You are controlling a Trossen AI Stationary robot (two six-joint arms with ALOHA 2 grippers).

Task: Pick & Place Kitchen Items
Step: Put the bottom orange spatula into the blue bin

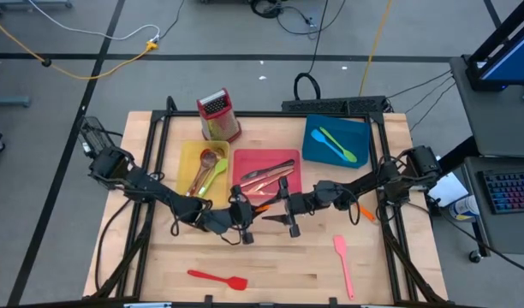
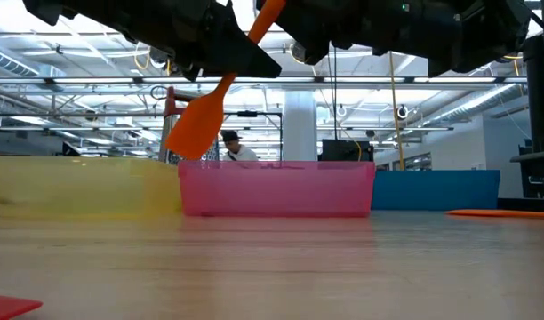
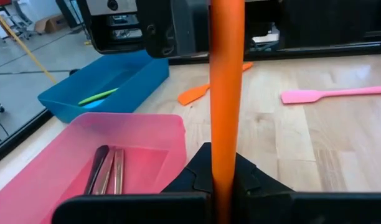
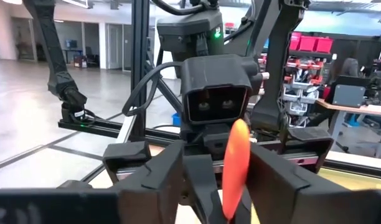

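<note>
While left jaws clench one orange spatula (image 2: 196, 124) | right jaws parted round it | three trays (yellow (image 1: 187, 154), pink (image 1: 266, 153), blue (image 1: 314, 151))

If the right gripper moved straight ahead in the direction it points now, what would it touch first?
Most likely the orange spatula: its handle already stands between the open jaws of the right gripper. Right behind it is the left gripper, shut on that same spatula, facing the right one. Depth between them is hard to judge.

Orange spatula (image 3: 226, 93) — ends cut off

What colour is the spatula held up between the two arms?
Orange spatula, clearest in the low view.
</note>
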